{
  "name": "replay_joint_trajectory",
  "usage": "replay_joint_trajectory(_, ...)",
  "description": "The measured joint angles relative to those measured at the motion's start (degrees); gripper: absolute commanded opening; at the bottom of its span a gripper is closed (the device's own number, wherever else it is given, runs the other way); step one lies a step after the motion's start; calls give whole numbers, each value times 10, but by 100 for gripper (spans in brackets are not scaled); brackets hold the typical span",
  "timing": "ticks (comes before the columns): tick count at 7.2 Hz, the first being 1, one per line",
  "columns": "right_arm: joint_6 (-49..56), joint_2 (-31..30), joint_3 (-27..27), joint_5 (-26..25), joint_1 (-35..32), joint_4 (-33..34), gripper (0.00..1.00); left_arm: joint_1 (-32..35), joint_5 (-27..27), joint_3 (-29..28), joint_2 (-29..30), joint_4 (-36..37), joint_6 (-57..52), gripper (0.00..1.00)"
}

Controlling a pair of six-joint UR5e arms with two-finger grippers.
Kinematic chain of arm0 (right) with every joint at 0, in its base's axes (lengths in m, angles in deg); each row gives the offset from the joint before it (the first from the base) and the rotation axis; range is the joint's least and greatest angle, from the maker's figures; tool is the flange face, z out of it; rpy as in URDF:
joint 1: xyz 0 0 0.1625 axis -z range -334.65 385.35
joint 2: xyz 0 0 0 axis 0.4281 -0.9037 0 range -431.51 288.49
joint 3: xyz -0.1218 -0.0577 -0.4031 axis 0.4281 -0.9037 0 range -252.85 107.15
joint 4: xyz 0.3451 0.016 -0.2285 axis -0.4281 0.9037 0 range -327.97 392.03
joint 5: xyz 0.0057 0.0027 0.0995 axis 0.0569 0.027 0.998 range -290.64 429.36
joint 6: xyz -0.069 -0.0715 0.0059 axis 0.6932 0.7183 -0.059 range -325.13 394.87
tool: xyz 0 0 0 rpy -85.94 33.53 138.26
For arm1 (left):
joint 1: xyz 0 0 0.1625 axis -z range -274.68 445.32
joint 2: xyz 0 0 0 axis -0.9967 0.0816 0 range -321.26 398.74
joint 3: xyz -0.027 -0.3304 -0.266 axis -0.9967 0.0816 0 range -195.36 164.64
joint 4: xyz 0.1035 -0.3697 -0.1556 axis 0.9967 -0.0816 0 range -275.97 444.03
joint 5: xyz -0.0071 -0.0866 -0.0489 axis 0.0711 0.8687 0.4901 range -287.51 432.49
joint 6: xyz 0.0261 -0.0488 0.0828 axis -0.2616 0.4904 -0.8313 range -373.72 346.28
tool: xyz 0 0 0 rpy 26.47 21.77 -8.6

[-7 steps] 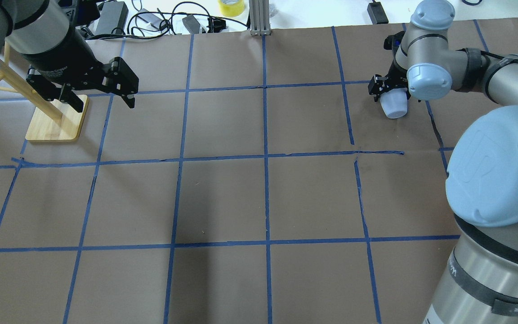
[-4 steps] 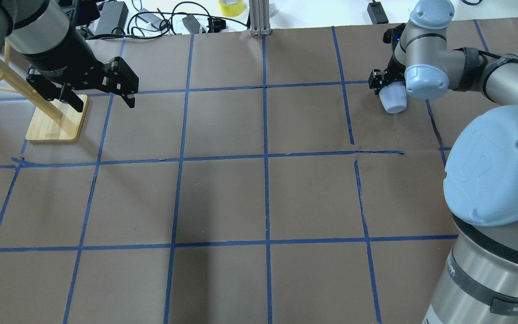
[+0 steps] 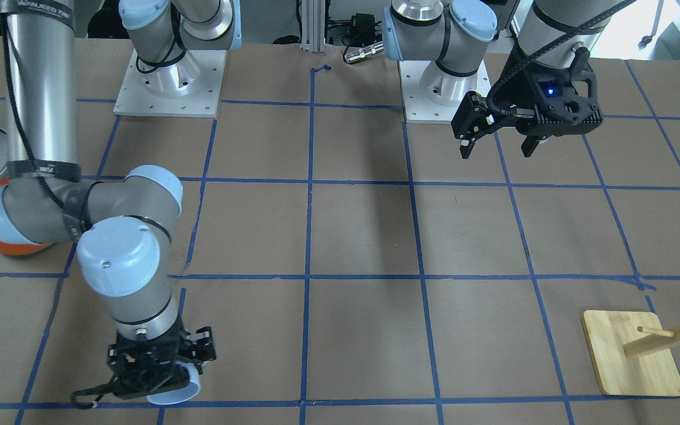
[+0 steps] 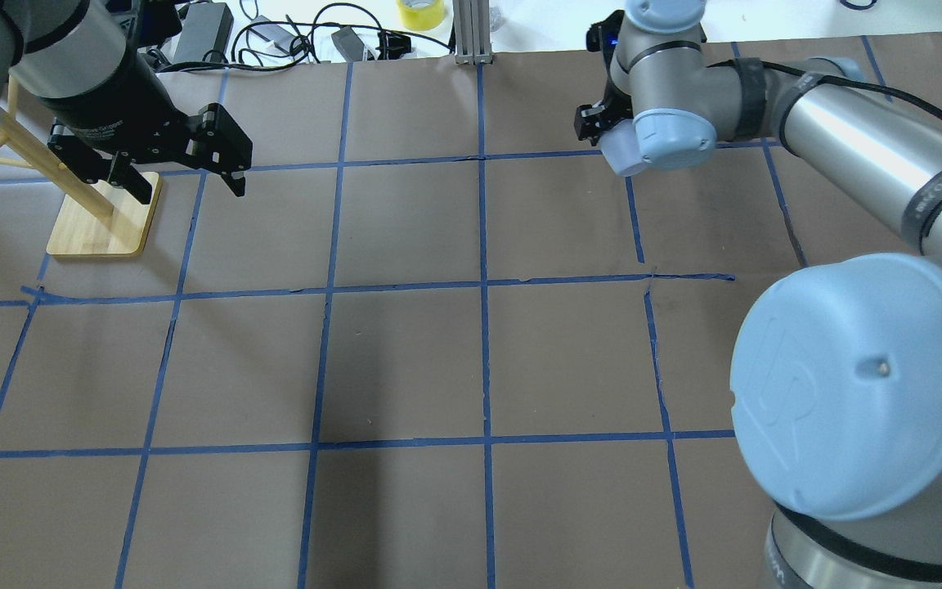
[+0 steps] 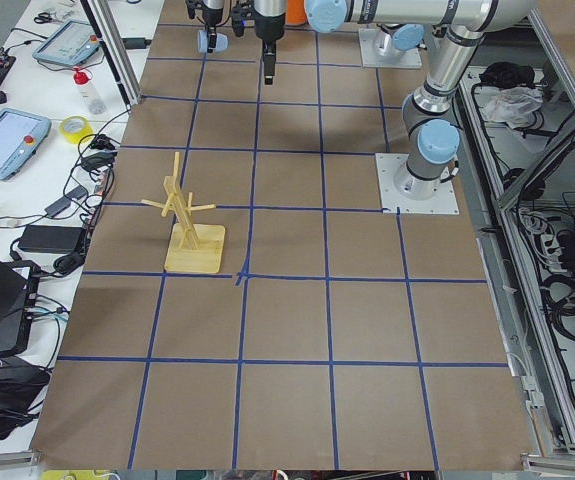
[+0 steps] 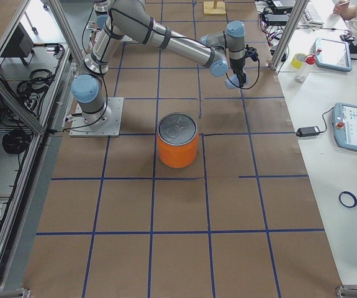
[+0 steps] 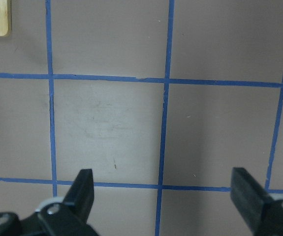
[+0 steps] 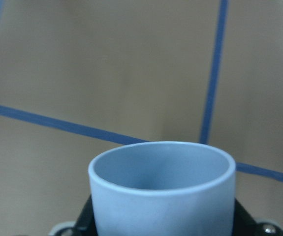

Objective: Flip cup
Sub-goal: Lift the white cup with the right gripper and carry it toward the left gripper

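Observation:
The cup [image 8: 161, 191] is a small pale blue tumbler. My right gripper [image 3: 166, 378] is shut on it and holds it above the table near the far edge. The cup's open mouth faces the wrist camera, and black fingers [image 8: 84, 219] press on both of its sides. The cup [image 3: 185, 391] pokes out below the gripper, tilted on its side, in the front-facing view. It also shows small in the exterior right view [image 6: 232, 81]. My left gripper [image 4: 191, 188] is open and empty and hovers over bare paper [image 7: 162, 189].
A wooden peg stand [image 4: 103, 219] sits under my left arm at the far left. The big orange can [image 6: 178, 144] with a silver lid stands near my right arm's base. Blue tape lines grid the brown paper. Cables and a yellow tape roll [image 4: 420, 12] lie beyond the far edge.
My right arm has swung left along the far edge, carrying the cup. The cup is now mostly hidden behind the wrist in the overhead view. The left arm has not moved.

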Motion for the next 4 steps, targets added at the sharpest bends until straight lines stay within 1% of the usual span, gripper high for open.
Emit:
replay_joint_trajectory(1,31,-1,-3,-5,-42,3,27,0,0,0,0,0,0,100)
replay_joint_trajectory(2,84,-1,-3,-14,-85,5,27,0,0,0,0,0,0,100)
replay_joint_trajectory(4,244,7,2,-33,-168,24,28,0,0,0,0,0,0,100)
